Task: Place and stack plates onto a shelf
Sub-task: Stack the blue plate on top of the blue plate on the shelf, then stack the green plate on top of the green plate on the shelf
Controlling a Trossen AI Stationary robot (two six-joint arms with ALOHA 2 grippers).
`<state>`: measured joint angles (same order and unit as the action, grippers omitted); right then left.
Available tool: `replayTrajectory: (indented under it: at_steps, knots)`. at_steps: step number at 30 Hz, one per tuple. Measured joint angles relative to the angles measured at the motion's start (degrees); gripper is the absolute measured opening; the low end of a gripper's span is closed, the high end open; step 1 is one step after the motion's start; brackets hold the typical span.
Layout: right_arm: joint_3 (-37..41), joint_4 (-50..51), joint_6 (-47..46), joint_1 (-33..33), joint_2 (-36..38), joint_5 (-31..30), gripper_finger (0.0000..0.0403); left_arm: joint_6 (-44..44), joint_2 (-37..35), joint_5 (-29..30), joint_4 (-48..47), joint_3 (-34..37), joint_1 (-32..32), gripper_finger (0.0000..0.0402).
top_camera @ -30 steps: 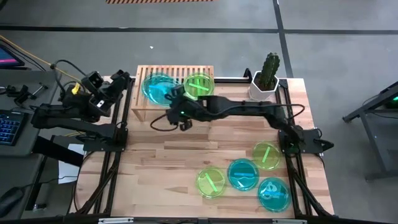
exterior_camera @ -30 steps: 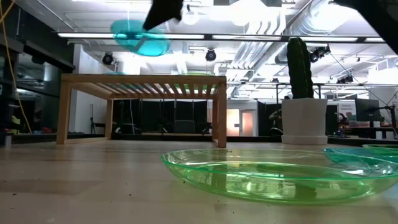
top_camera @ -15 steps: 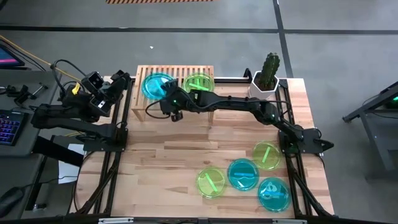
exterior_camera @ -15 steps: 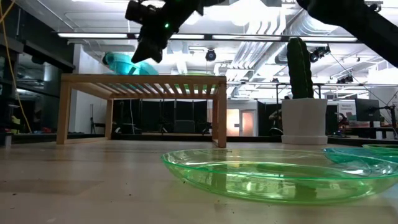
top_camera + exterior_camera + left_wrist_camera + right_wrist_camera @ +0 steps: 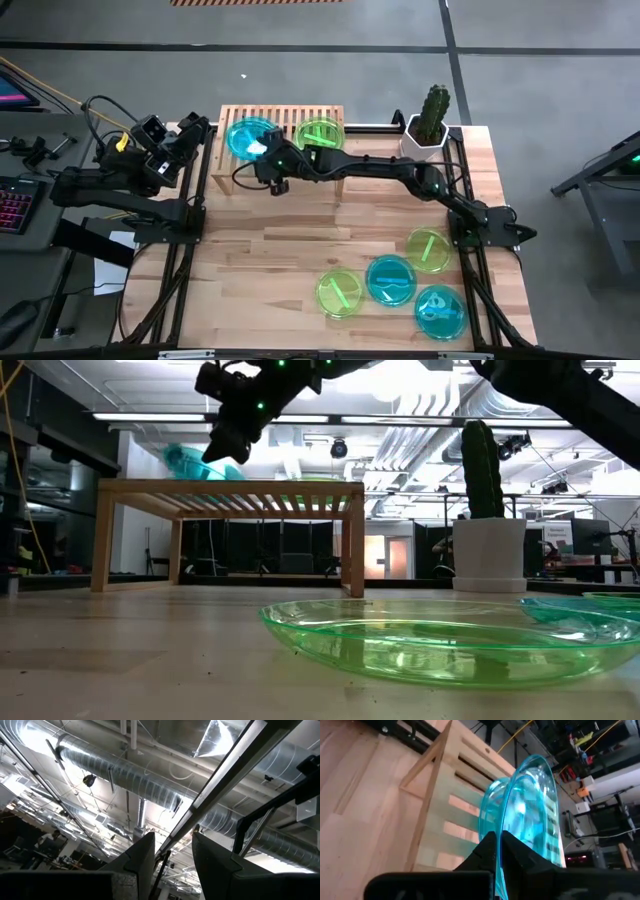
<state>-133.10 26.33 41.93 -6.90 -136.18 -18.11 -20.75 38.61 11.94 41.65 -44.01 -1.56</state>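
My right gripper [image 5: 266,156] reaches over the bamboo shelf [image 5: 300,112] and is shut on a cyan plate [image 5: 246,137] above the shelf's left part. The plate is tilted in the low view [image 5: 196,461], close over the slats. A yellow-green plate [image 5: 320,133] lies flat on the shelf's right part. Several more plates lie on the table at the near right: yellow-green [image 5: 428,249], cyan [image 5: 390,279], yellow-green [image 5: 340,293], cyan [image 5: 440,311]. My left gripper [image 5: 190,135] waits open at the table's left edge, pointing up at the ceiling [image 5: 172,855]. My right gripper pinches the cyan plate's near-right rim [image 5: 498,831] between its two fingers, one on each face. The fingers come slanting from the table's right. The plate is tilted, its far part over the slats [image 5: 470,807]; whether its lower edge touches the shelf I cannot tell.
A cactus in a white pot [image 5: 428,125] stands right of the shelf at the far edge. The right arm [image 5: 400,172] stretches across the table's far half. Bare wooden tabletop [image 5: 260,260] lies at the near left.
My right gripper has moved toward the table's far-left and gone down with the cyan plate. The plate has come down from well above the shelf to just over its left slats and has tipped over more steeply.
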Motion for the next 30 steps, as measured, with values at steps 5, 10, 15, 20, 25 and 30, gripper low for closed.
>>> replayTrajectory:
  at_steps: [5, 10, 15, 20, 25, 30]
  knots:
    - [0.0, -1.9, -3.1, -0.1, 0.0, 0.1, 0.0024, 0.0, 0.0, 0.0, -0.6, 0.0, 0.0, 0.0121]
    - [0.0, -1.1, -6.8, -0.2, 0.0, 0.8, 0.01, -0.1, 0.0, 0.0, -2.3, 0.0, 0.0, 0.0121]
    - [0.0, -0.5, -6.4, 0.2, 0.3, -0.6, 0.018, -0.1, 0.0, 0.0, -2.5, 0.0, 0.0, 0.0121]
    - [-0.2, 3.8, -8.5, 0.4, 2.9, -0.8, 0.0223, -0.1, -0.1, 0.0, -2.8, 0.0, 0.0, 0.0121]
    - [-0.3, 17.1, -14.8, 0.5, 8.1, 3.6, 0.023, 0.0, -0.4, 0.0, -3.2, 0.0, 0.0, 0.0121]
    - [-0.3, 33.7, -24.3, 0.5, 14.9, 7.6, 0.0231, 1.1, -0.4, 0.0, -5.6, 0.0, 0.0, 0.0121]
